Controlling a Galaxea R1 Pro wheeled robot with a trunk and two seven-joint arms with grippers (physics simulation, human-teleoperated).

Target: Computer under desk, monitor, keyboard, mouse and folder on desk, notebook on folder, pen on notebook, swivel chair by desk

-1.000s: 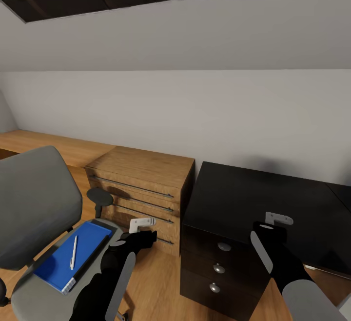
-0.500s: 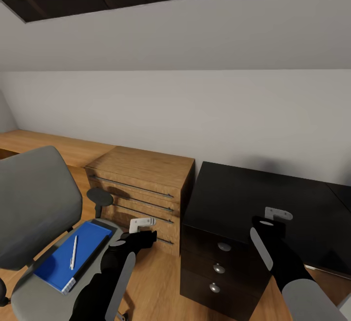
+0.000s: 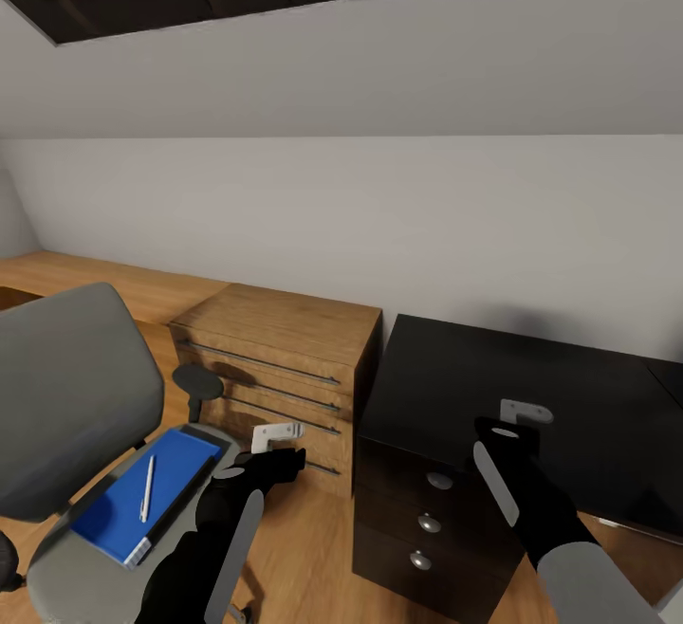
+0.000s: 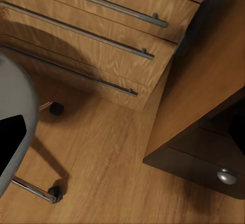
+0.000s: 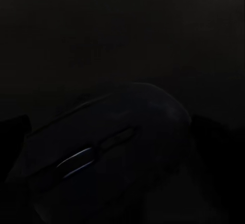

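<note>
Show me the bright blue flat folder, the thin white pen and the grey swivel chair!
Bright blue flat folder (image 3: 119,510), head view, on its bare blue cover.
Thin white pen (image 3: 147,488), head view, at mid-shaft.
Grey swivel chair (image 3: 71,387), head view, on the grey backrest.

Soft even room light, faint shadows; right wrist view near-black.

both arms reach forward, left pincer (image 3: 281,433) lower than right pincer (image 3: 525,411).

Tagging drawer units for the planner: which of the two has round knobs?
The dark unit under the black desk, in front of the right arm. Its drawers carry round silver knobs; the light wooden chest beside it has long bar handles instead.
</note>
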